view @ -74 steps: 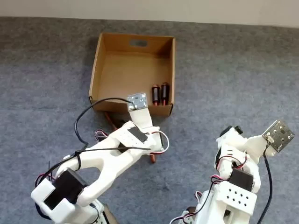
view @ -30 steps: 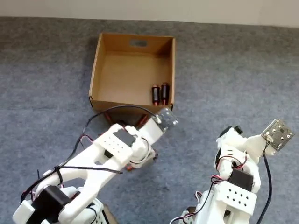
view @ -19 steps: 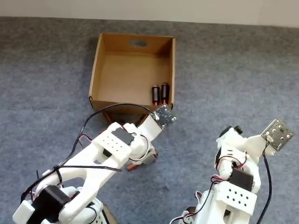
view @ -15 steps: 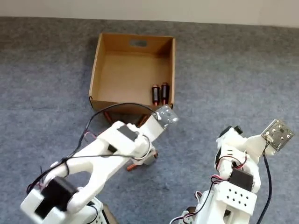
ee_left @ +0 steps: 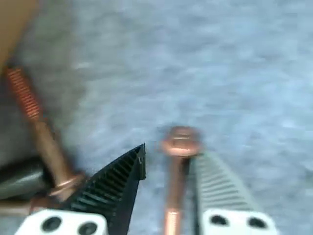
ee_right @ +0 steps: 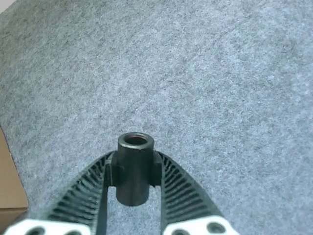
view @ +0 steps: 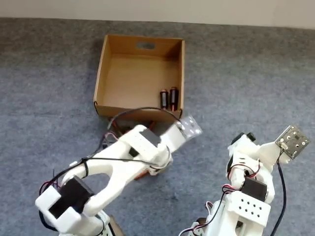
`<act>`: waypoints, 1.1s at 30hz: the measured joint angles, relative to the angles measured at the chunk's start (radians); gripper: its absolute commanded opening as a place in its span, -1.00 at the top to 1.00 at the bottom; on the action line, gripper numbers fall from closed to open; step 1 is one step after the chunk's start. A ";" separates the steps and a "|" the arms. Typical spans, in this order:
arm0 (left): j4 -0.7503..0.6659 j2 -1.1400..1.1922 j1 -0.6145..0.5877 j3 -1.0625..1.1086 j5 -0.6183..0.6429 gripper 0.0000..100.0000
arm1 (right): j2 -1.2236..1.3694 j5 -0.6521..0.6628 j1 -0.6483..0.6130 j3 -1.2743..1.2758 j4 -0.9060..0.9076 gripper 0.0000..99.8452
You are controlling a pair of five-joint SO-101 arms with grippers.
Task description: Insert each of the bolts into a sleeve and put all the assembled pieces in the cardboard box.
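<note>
Two pieces (view: pixel 164 99) boxed, one sleeve gripped, one bolt between slack fingers.
We see the left arm (view: pixel 133 160) stretched over the carpet (view: pixel 246 73) just before the box (view: pixel 101 73), hiding the ground at its near wall. The pieces lie side by side against the box's right wall. The left pincer (ee_left: pixel 168 155) is released: the bolt (ee_left: pixel 181 141) sits against its pale finger, apart from the dark one. A loose bolt (ee_left: pixel 36 122) and a blurred loose sleeve (ee_left: pixel 19 178) lie beside it. The right pincer (ee_right: pixel 134 159) is clenched on the sleeve (ee_right: pixel 134 169) over carpet.
</note>
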 measured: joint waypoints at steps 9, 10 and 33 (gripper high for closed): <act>0.028 0.003 -0.006 -0.018 0.002 0.98 | 0.000 0.000 0.000 0.000 0.000 0.98; 0.048 0.003 -0.006 -0.029 0.002 0.98 | 0.000 0.000 0.000 0.000 0.000 0.98; -0.032 -0.609 -0.196 0.037 0.002 0.98 | 0.000 0.000 -0.242 -0.012 0.000 0.98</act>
